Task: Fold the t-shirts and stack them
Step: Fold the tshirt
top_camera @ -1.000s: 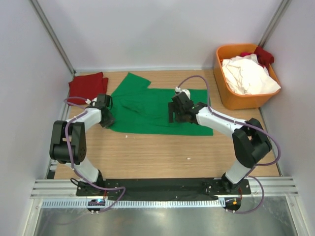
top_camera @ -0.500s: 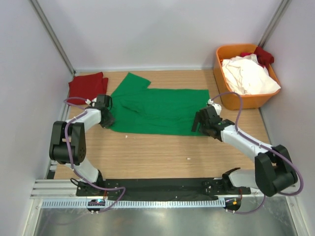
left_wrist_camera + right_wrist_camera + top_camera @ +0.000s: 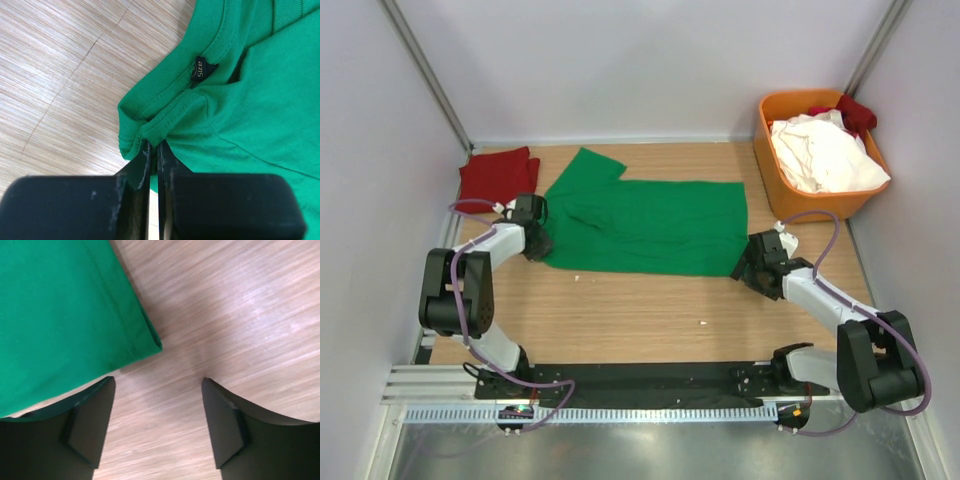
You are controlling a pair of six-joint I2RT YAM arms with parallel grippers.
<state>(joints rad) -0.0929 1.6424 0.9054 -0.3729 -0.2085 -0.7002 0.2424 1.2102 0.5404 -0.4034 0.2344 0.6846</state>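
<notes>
A bright green t-shirt [image 3: 650, 225] lies spread on the wooden table, one sleeve pointing to the back left. My left gripper [image 3: 537, 243] is shut on its collar edge [image 3: 150, 132], beside the black size tag [image 3: 199, 71]. My right gripper [image 3: 748, 262] stands open just off the shirt's near right corner [image 3: 150, 342], with bare wood between its fingers; the left finger overlaps the hem. A folded dark red t-shirt [image 3: 497, 176] lies at the back left. White [image 3: 825, 155] and red [image 3: 855, 110] shirts are heaped in the orange bin.
The orange plastic bin [image 3: 782, 200] stands at the back right, close behind my right arm. Grey walls enclose the table on three sides. Bare wood [image 3: 650, 315] stretches between the green shirt and the arm bases.
My right gripper has swung from the middle of the green shirt to its near right corner. That side of the shirt lies much as before. The left gripper has closed on the collar.
</notes>
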